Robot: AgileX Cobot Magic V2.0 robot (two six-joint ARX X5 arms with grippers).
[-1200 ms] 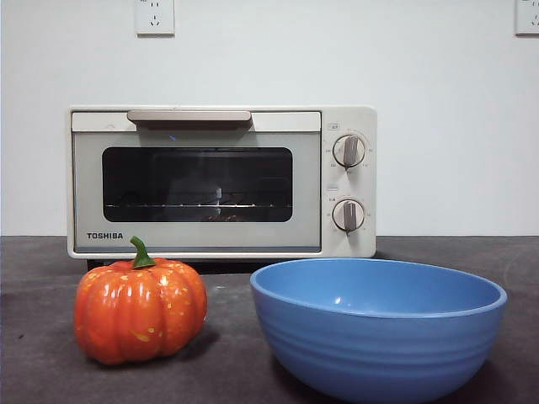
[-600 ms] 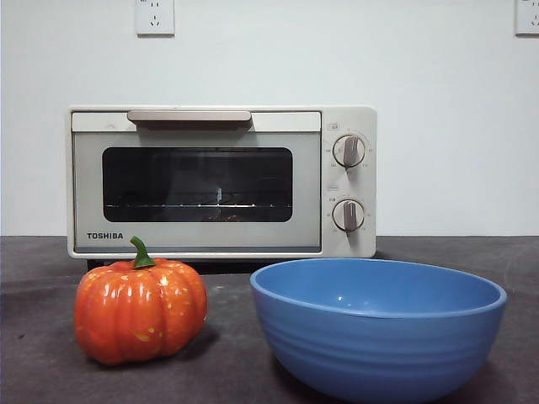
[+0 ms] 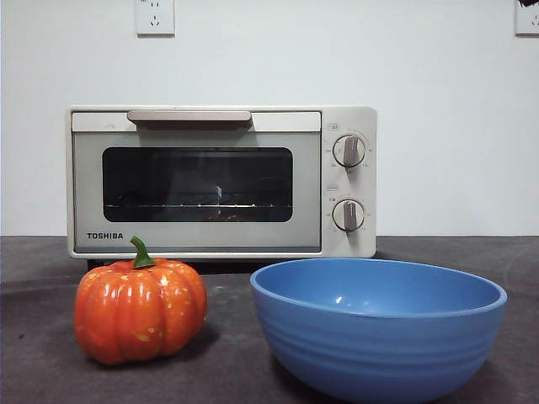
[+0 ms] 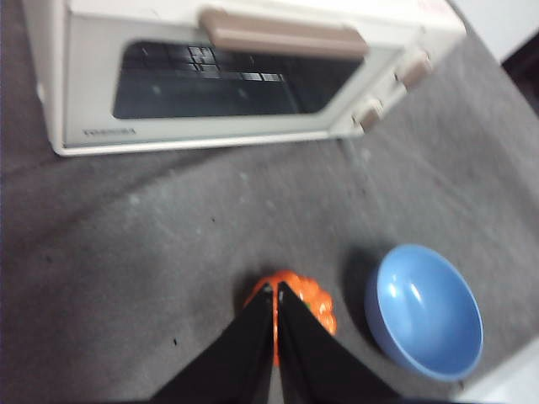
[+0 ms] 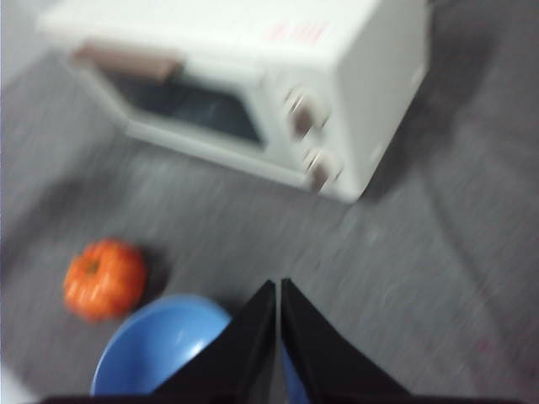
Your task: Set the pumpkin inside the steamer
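Note:
The orange ribbed pumpkin (image 3: 140, 309) with a green stem sits on the dark table, in front of the left part of the steamer (image 3: 221, 181). The steamer is a cream-white box with its dark glass door closed. My left gripper (image 4: 275, 290) is shut and empty, high above the pumpkin (image 4: 309, 297), which its jaws partly hide. My right gripper (image 5: 279, 288) is shut and empty, high above the table near the blue bowl (image 5: 160, 343); the pumpkin (image 5: 104, 279) lies to one side of it. In the front view only a black tip (image 3: 529, 2) shows at the top right corner.
A wide blue ribbed bowl (image 3: 377, 326) stands to the right of the pumpkin in the front view, in front of the steamer's two knobs (image 3: 349, 151). It also shows in the left wrist view (image 4: 424, 310). A white wall stands behind the steamer.
A black arm tip has appeared at the top right corner of the front view. The pumpkin, bowl and steamer have not moved.

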